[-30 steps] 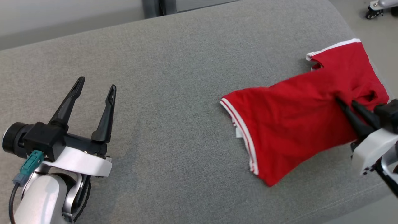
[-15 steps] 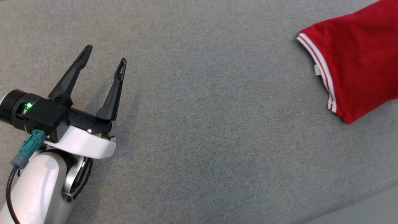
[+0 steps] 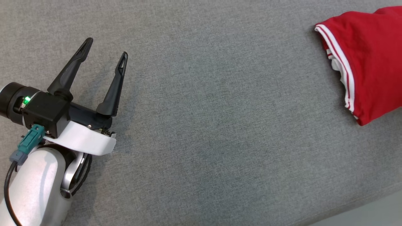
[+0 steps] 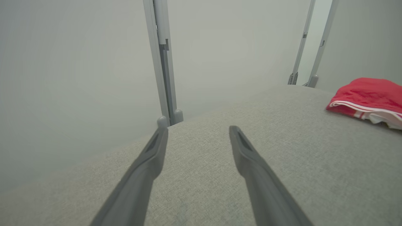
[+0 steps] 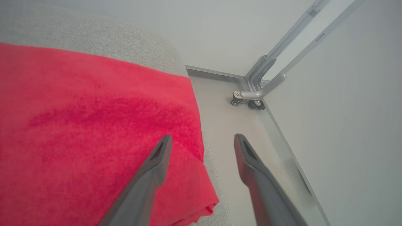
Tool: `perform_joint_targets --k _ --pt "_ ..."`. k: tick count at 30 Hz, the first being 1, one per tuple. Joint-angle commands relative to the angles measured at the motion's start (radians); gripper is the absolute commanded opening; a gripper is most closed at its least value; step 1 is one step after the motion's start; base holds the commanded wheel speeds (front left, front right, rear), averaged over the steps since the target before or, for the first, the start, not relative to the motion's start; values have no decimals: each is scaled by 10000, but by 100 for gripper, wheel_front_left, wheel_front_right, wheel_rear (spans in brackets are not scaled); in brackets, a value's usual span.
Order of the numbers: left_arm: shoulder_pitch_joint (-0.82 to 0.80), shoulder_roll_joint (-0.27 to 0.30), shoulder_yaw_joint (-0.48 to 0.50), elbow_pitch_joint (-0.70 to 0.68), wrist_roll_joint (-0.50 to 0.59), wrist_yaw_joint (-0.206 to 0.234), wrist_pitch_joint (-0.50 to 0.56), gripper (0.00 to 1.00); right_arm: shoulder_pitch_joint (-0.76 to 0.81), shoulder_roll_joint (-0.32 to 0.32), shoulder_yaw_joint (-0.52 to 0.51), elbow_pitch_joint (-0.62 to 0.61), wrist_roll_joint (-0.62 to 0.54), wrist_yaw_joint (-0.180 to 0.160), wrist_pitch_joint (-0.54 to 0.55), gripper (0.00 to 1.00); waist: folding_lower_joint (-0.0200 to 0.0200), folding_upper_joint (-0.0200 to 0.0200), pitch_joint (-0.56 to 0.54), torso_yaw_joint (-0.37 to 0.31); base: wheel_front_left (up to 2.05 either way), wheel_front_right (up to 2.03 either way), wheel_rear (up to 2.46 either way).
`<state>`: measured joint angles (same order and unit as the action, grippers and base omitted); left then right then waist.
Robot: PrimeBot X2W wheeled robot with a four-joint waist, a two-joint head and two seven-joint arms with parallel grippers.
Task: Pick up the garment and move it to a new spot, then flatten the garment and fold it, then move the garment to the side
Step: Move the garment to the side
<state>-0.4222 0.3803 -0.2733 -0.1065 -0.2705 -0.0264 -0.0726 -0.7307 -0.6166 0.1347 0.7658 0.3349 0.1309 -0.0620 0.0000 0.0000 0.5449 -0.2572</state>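
Note:
The garment (image 3: 370, 59) is red with white-striped trim and lies bunched at the right end of the grey cushioned surface (image 3: 207, 125); part of it runs off the head view's right edge. The left wrist view catches the garment (image 4: 367, 97) far off to the right. My left gripper (image 3: 105, 48) is open at the left, well away from the cloth, nothing between its fingers. Seen from its own wrist, my right gripper (image 5: 202, 138) is open above the garment's (image 5: 94, 131) right edge, one finger (image 5: 154, 166) over the cloth, the other over the floor, holding nothing.
The surface's right end drops to a pale floor (image 5: 226, 119) beside a wall. A metal frame on castor wheels (image 5: 251, 100) stands there. Upright metal posts (image 4: 163, 62) rise behind the surface's far edge.
The head camera has swung left and down, so the garment sits further right in the view. My right gripper, shut on the garment a second ago, has let go and stands open.

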Motion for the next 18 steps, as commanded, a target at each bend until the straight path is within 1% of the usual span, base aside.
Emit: perform_joint_targets --k 1,3,6,9,13,18 --pt "-157 29 27 27 5 -6 -79 100 -65 133 -21 81 46 -3 -187 100 0 0 -90 -1 0 0 0" --pt "-58 -5 52 128 -59 53 -149 100 62 340 -146 387 85 -3 -387 100 0 0 -278 2 0 0 0" --pt "208 -86 139 285 -178 188 -328 100 294 718 -438 400 212 -3 -1024 100 0 0 -668 40 0 0 0" --pt "495 -204 287 433 -338 375 -520 100 567 1106 -729 50 121 -3 -1536 100 0 0 -1103 115 0 0 0" --pt "980 -345 498 602 -601 616 -760 100 1112 1641 -1298 -881 -168 -3 -1837 100 0 0 -1701 362 0 0 0" --pt "1625 -543 776 731 -911 911 -1046 100 2093 2573 -1984 -2814 -751 -3 -1897 100 0 0 -2442 843 0 0 0"
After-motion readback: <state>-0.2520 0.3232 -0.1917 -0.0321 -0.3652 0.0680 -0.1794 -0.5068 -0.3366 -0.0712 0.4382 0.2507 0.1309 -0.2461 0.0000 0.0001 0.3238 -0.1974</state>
